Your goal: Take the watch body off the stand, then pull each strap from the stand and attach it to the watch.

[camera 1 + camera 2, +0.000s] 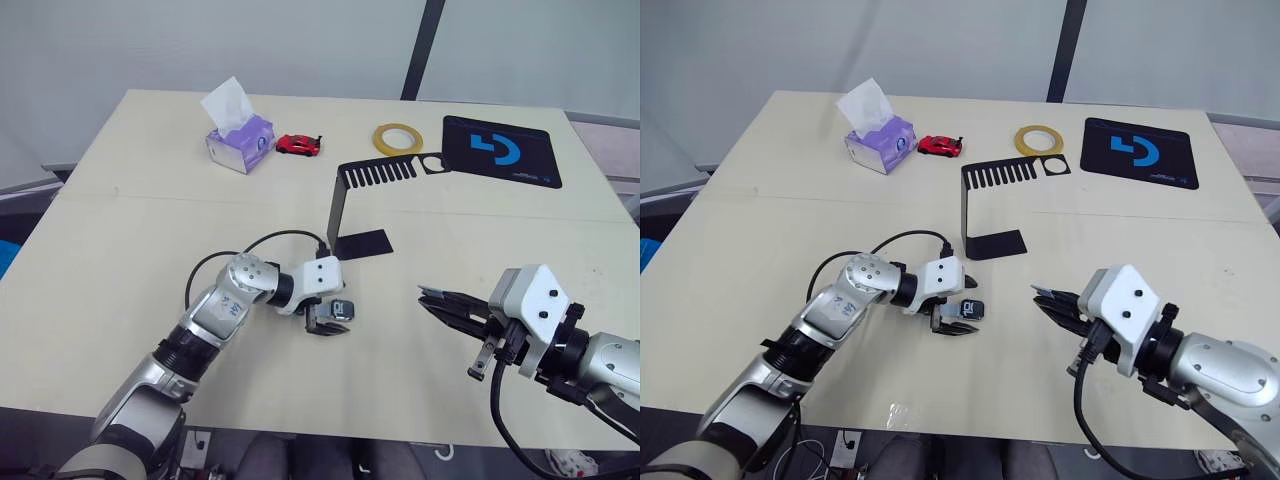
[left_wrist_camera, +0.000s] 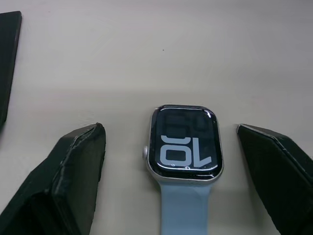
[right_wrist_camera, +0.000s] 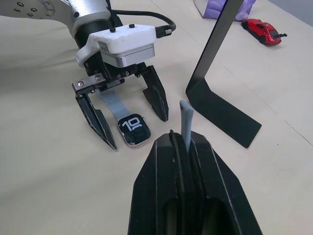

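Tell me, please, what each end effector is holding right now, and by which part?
The right end effector pinches a strap by its lower end. The left end effector is open around the watch body, holding nothing.

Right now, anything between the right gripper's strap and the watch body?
Nothing visible on the table between them. The watch body lies flat with one strap already on; the right gripper holds the second strap. But the open left gripper straddles the watch, its fingers flanking both sides.
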{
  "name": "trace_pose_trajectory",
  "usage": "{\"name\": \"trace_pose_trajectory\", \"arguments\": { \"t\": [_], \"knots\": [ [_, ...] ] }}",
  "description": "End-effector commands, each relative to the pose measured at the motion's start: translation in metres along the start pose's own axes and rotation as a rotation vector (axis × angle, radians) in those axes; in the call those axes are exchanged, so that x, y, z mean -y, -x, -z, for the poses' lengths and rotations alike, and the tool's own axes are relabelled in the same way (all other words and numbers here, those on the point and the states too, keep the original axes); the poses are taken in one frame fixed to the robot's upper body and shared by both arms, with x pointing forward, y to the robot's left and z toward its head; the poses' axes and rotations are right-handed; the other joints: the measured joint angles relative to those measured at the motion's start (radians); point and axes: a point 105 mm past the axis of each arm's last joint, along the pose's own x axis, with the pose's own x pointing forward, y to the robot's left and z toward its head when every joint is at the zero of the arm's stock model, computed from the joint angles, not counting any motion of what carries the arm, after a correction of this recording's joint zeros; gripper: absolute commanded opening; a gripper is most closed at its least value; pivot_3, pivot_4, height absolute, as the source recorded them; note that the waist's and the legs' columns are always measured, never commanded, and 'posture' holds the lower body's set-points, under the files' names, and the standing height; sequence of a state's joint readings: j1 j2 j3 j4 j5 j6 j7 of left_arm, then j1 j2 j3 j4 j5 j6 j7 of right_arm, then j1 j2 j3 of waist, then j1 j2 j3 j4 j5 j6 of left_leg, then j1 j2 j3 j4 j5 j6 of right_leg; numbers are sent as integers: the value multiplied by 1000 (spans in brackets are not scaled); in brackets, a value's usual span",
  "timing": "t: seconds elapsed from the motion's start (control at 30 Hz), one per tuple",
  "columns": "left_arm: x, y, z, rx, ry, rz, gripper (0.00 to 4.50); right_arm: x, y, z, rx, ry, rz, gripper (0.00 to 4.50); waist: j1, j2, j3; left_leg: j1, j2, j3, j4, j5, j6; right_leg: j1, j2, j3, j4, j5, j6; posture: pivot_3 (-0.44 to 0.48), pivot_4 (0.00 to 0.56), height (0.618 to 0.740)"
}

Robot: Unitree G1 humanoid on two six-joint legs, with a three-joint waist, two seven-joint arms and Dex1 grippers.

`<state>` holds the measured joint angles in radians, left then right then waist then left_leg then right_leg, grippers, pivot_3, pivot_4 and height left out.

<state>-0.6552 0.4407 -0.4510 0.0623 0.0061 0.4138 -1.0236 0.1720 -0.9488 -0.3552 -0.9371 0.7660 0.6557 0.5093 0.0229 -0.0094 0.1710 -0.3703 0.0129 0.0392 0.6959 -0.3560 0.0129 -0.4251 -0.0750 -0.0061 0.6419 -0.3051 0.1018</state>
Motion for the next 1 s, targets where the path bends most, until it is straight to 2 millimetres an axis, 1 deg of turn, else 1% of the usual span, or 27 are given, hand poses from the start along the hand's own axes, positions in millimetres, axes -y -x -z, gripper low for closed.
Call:
{"name": "trace_pose_trajectory", "arguments": {
  "t": [0.03,0.17,0.23,0.27,0.3,0.37,0.4,0.43,0.53,0.63,0.7,0.77,0.9,1.0],
  "knots": [
    [5,0,10,-42,1,20,4464,-12,1,-15,51,69,-26,0,-1,0,0,0,0,0,0,0,0,0,0,0,0,0,0,0,150,738],
    [5,-3,11,-39,12,15,4464,-12,1,-15,51,67,-25,0,-1,0,0,0,0,0,0,0,0,0,0,0,0,0,0,0,150,738],
    [7,-5,12,-37,20,23,3938,-13,1,-15,51,67,-25,0,0,0,0,0,0,0,0,0,0,0,0,0,0,0,0,0,150,738],
    [8,-5,12,-38,20,31,3752,-13,1,-15,51,68,-26,0,0,0,0,0,0,0,0,0,0,0,0,0,0,0,0,0,150,738],
    [10,-4,12,-37,27,37,3265,-13,1,-15,50,69,-27,0,1,0,0,0,0,0,0,0,0,0,0,0,0,0,0,0,150,738],
    [11,-2,12,-36,39,44,2450,-13,1,-15,49,73,-29,0,0,0,0,0,0,0,1,0,0,0,0,0,1,0,0,0,150,738],
    [10,0,12,-38,39,44,1943,-13,1,-15,48,77,-31,0,0,0,0,0,0,0,1,0,0,0,0,0,1,0,0,0,150,738],
    [9,1,12,-40,39,43,1700,-13,1,-16,48,81,-33,0,-1,0,0,0,0,0,1,0,0,0,0,0,1,0,0,0,150,738],
    [4,7,7,-31,106,52,1698,-13,-1,-17,44,111,-46,0,-3,0,0,1,0,0,1,0,0,0,1,1,1,0,0,0,150,738],
    [-1,11,-9,21,282,100,1698,-13,-5,-18,30,170,-66,0,-6,0,0,1,0,0,1,0,0,0,2,2,1,0,0,0,150,738],
    [-3,13,-23,59,425,159,1698,-13,-10,-17,-4,252,-85,0,-5,0,0,0,0,0,2,0,1,0,2,2,1,0,0,0,150,738],
    [-3,15,-32,78,501,203,1698,-13,-14,-16,-32,327,-105,0,-4,0,0,-1,-1,0,2,-1,1,-1,3,0,1,0,0,0,150,738],
    [-9,17,-44,97,601,256,1698,-14,-26,-9,-88,467,-140,0,-4,0,0,-1,-1,-1,2,-2,3,-2,3,0,1,0,1,0,150,738],
    [-14,17,-51,115,650,269,1698,-9,-35,2,-158,587,-145,0,-5,0,0,-1,-2,-1,2,-2,3,-2,3,0,1,0,1,0,150,738]
  ]
}}
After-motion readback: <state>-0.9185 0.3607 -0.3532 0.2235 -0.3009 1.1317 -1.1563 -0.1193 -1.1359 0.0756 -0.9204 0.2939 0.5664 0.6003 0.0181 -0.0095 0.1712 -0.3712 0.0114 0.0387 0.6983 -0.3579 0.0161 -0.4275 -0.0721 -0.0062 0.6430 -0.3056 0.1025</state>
